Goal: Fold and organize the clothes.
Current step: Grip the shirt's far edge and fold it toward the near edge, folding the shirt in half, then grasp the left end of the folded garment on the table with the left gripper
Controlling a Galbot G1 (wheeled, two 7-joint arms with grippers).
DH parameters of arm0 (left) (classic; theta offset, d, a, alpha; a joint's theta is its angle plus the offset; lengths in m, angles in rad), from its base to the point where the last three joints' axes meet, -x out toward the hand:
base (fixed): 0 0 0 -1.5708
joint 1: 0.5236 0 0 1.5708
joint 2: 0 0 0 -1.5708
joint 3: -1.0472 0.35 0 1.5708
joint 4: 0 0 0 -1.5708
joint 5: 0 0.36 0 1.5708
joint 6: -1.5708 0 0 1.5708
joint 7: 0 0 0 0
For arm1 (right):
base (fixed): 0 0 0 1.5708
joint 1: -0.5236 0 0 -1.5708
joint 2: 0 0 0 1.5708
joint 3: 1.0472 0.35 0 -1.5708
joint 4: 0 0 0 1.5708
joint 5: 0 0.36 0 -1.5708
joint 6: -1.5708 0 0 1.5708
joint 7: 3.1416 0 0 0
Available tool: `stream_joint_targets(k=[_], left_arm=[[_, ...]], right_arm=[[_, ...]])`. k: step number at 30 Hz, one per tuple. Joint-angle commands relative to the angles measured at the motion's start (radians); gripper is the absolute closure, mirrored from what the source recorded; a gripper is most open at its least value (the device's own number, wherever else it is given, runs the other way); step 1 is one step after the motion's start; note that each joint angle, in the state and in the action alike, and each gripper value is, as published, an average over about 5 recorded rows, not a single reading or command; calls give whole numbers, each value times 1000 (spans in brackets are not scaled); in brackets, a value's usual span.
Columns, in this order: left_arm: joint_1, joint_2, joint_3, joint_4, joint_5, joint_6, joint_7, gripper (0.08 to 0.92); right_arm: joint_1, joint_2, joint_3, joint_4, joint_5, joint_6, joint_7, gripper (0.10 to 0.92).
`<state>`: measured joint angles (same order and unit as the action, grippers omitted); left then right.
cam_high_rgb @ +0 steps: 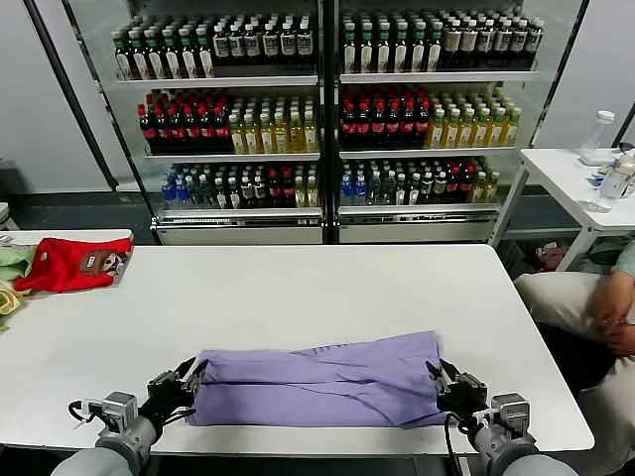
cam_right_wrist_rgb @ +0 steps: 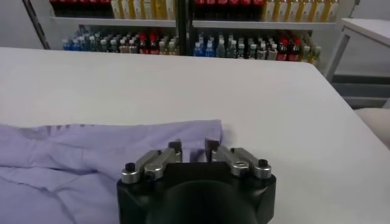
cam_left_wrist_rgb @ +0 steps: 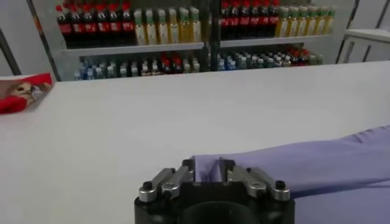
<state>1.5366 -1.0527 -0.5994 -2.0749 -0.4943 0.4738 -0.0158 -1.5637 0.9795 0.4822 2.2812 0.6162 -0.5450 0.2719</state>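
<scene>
The lavender T-shirt (cam_high_rgb: 317, 382) lies folded into a long band along the near edge of the white table (cam_high_rgb: 298, 288); its print is mostly hidden. My left gripper (cam_high_rgb: 193, 380) is at the band's left end, and in the left wrist view (cam_left_wrist_rgb: 207, 170) its fingers are open around the edge of the lavender cloth (cam_left_wrist_rgb: 317, 164). My right gripper (cam_high_rgb: 437, 382) is at the right end, and in the right wrist view (cam_right_wrist_rgb: 193, 149) its fingers are open at the cloth's edge (cam_right_wrist_rgb: 91, 152). Both grippers are a little above the table surface.
A red garment with a brown patch (cam_high_rgb: 69, 263) and a pale green cloth (cam_high_rgb: 12, 263) lie at the table's far left. A seated person (cam_high_rgb: 595, 307) is at the right. A small white table with bottles (cam_high_rgb: 566, 174) and drink shelves (cam_high_rgb: 317, 119) stand behind.
</scene>
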Motion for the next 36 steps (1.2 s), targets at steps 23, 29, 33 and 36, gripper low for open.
stream_joint_targets(k=[23,29,33,36], left_arm=[[-1,-169,77,56,-92,-10,-238,258],[-1,-177,85,53,-104,-6,-231,430],[-1,-189,93,48,-104,-5,-229,543],[1,-198,99,40,-93,-4,-230,621]], right_arm=[[-48,21,4,61,-99,22,-12,202],[-44,18,3,55,-99,23,-12,202],[-39,21,-3,48,-100,24,-13,202],[-34,22,-5,44,-99,24,-14,202]])
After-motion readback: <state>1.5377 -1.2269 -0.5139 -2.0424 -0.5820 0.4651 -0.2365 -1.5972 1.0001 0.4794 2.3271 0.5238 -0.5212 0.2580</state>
